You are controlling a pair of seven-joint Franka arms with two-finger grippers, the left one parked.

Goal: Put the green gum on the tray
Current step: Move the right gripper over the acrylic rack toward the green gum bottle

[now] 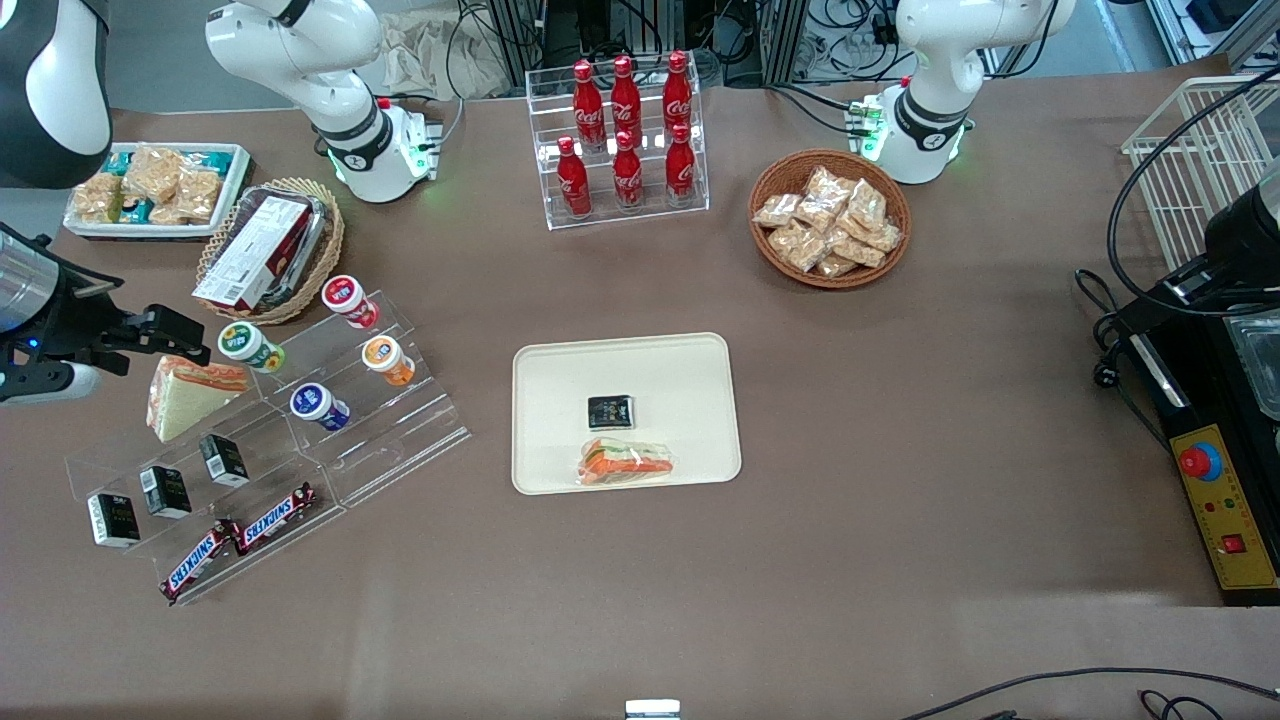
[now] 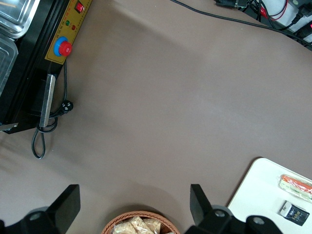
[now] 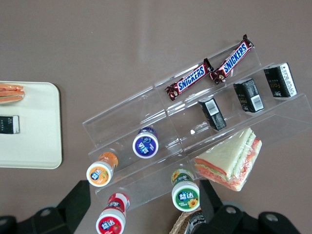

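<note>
The green gum [image 1: 245, 345] lies on the upper step of a clear acrylic rack [image 1: 400, 440], its white lid face toward the front camera. In the right wrist view the green gum [image 3: 185, 195] sits between the open fingers, close to one finger [image 3: 209, 202]. My right gripper [image 1: 185, 338] is open and empty, well above the green gum toward the working arm's end of the table; it also shows in the right wrist view [image 3: 144, 209]. The cream tray [image 1: 560, 400] lies flat mid-table, also in the right wrist view [image 3: 34, 141], holding a black packet [image 1: 610, 410] and a wrapped sandwich [image 1: 625, 462].
On the rack are red-lidded [image 1: 345, 297], orange-lidded [image 1: 385, 357] and blue-lidded [image 1: 315, 403] canisters, a sandwich [image 1: 185, 395], black boxes [image 1: 165, 490] and Snickers bars [image 1: 240, 540]. A wicker basket [image 1: 325, 215] and white snack bin [image 1: 240, 165] stand farther from the camera.
</note>
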